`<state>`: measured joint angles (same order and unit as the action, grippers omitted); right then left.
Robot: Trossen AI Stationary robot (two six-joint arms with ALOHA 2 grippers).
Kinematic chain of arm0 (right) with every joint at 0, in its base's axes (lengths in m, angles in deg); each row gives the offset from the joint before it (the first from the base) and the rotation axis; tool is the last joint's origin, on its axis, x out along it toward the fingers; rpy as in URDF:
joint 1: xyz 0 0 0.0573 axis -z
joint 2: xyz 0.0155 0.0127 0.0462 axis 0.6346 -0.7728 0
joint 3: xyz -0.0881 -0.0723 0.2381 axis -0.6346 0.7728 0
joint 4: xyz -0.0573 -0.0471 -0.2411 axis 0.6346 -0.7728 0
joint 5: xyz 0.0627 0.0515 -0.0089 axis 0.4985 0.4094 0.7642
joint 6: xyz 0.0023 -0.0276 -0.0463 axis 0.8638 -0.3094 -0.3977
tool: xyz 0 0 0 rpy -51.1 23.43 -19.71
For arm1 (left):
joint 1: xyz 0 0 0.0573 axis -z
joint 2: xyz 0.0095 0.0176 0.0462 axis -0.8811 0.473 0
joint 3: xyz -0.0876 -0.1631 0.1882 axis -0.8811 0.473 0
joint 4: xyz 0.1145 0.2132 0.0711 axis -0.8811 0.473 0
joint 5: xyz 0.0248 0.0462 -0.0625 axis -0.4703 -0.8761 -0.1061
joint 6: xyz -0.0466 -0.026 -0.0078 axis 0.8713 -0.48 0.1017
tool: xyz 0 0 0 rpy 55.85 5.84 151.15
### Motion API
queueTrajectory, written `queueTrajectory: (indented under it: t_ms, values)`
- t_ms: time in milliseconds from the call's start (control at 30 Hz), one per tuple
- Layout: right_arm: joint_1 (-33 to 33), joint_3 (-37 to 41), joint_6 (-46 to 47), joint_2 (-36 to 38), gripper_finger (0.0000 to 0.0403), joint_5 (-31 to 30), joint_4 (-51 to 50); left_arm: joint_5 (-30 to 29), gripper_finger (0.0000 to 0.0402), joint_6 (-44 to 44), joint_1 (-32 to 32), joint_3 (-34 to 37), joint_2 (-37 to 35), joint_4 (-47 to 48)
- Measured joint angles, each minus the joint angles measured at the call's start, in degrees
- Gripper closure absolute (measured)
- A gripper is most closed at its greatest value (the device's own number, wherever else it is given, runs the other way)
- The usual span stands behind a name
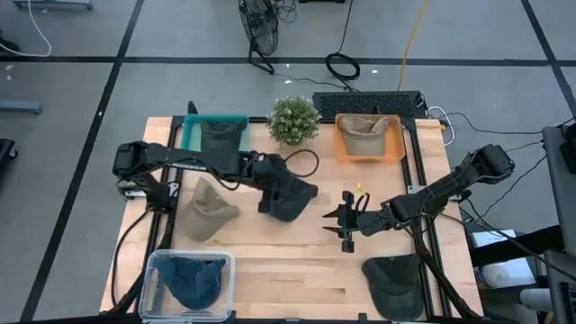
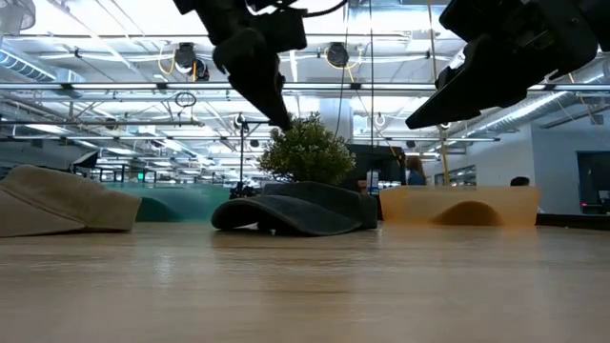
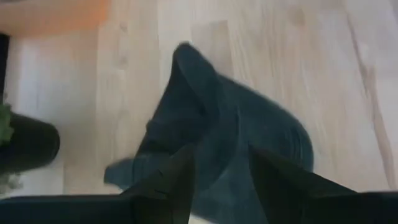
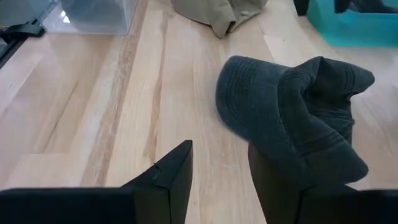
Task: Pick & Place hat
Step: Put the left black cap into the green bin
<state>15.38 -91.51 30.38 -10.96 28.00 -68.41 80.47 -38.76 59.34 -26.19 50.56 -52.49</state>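
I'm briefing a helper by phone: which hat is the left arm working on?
Find the potted plant at the table's far edge. Just nearer lies a crumpled dark grey hat, under the left gripper. Its tan neighbour lies bare too; every other hat sits in a bin or at the front edge.

The dark grey cap (image 1: pixel 290 199) lies crumpled on the wooden table, its brim flat and crown folded over, directly under the left gripper (image 1: pixel 270 184); it seems untouched, though the wrist view is blurred
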Motion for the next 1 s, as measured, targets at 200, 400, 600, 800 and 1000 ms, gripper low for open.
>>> queueTrajectory:
  t_ms: [200,400,600,800,1000]
  values:
    - [0.0,0.0,-0.05,-0.02,0.0259,0.12,0.41,0.22,0.0242,-0.66,-0.43,-0.12,2.04,1.42]
    - [0.0,0.0,-0.07,-0.02,0.0259,0.17,0.94,0.04,0.0231,1.86,-1.5,-0.07,2.3,2.88]
    - [0.0,0.0,-0.07,-0.02,0.0259,0.17,0.79,-6.68,0.0174,3.38,-0.97,-0.07,2.3,1.39]
    - [0.0,0.0,-0.42,-0.02,0.0259,0.19,0.76,-5.74,0.012,3.3,-0.86,-0.07,2.3,0.14]
    - [0.0,0.0,-0.48,-0.02,0.0259,0.19,0.34,-2.11,0.0097,2.07,-1.19,-0.1,3.38,-0.23]
